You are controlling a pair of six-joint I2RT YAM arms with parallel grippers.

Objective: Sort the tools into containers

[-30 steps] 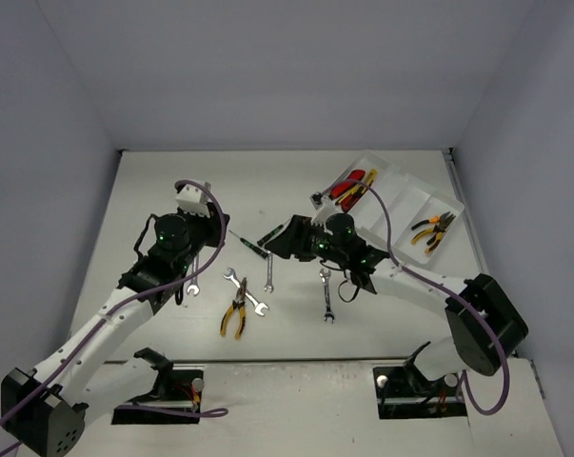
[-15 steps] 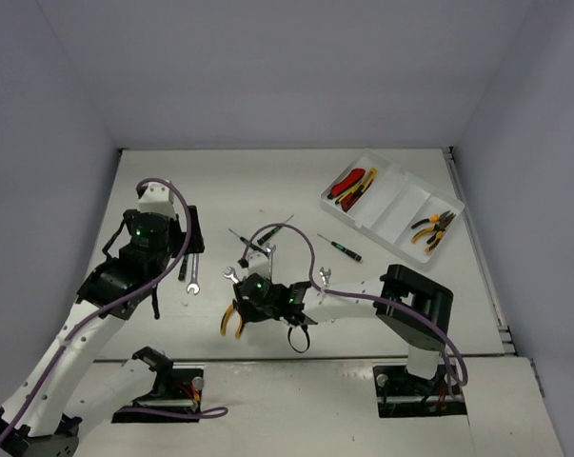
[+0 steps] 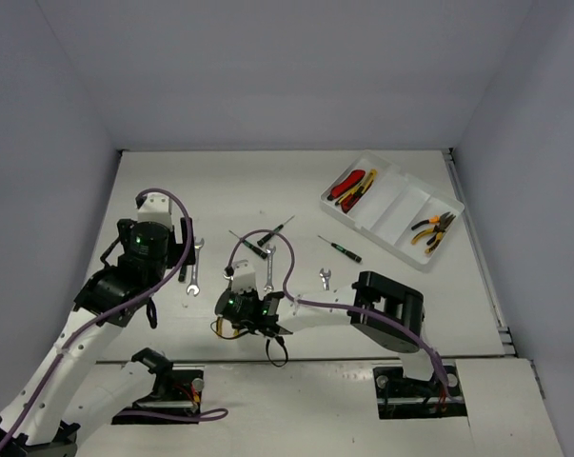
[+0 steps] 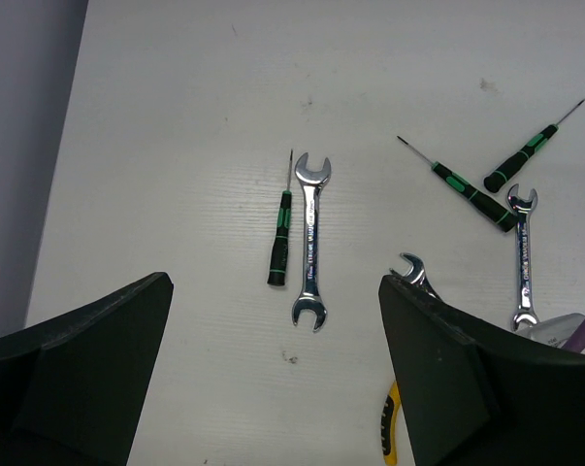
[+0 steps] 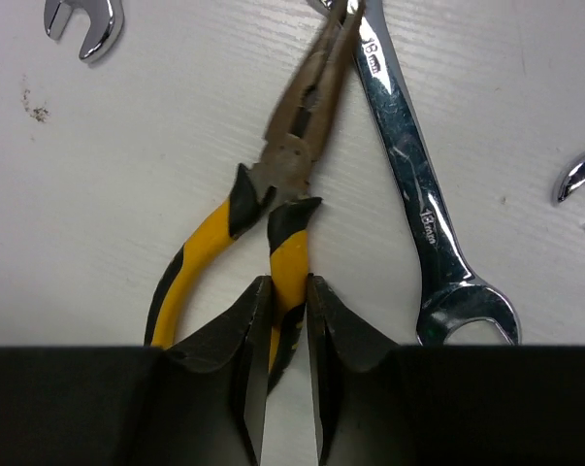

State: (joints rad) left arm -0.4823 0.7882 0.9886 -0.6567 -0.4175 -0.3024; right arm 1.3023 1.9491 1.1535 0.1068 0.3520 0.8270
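A white table (image 3: 296, 181) fills the floor of a booth with plain pale grey walls (image 3: 267, 76). At 2 o'clock on it sits the white tray (image 3: 398, 204), set at an angle. Its end compartment toward 10 o'clock holds red and yellow knives (image 3: 351, 186), and the one toward 4 o'clock holds a second pair of pliers (image 3: 431, 228). Loose screwdrivers (image 3: 342, 248) and wrenches (image 3: 325, 278) lie around the centre.

The yellow-handled pliers (image 5: 290, 155) lie flat near 6 o'clock, nose against a silver wrench (image 5: 408, 184). The right gripper (image 5: 287, 291) is clenched on one handle. The left gripper (image 4: 275, 283), toward 9 o'clock, is released, its fingers wide above an open-end wrench (image 4: 310, 241) and a thin screwdriver (image 4: 280, 238) lying side by side.

From above, the right wrist hides nearly all of the gripped pliers. In the wrist view their handle ends are cut off by the gripper body.
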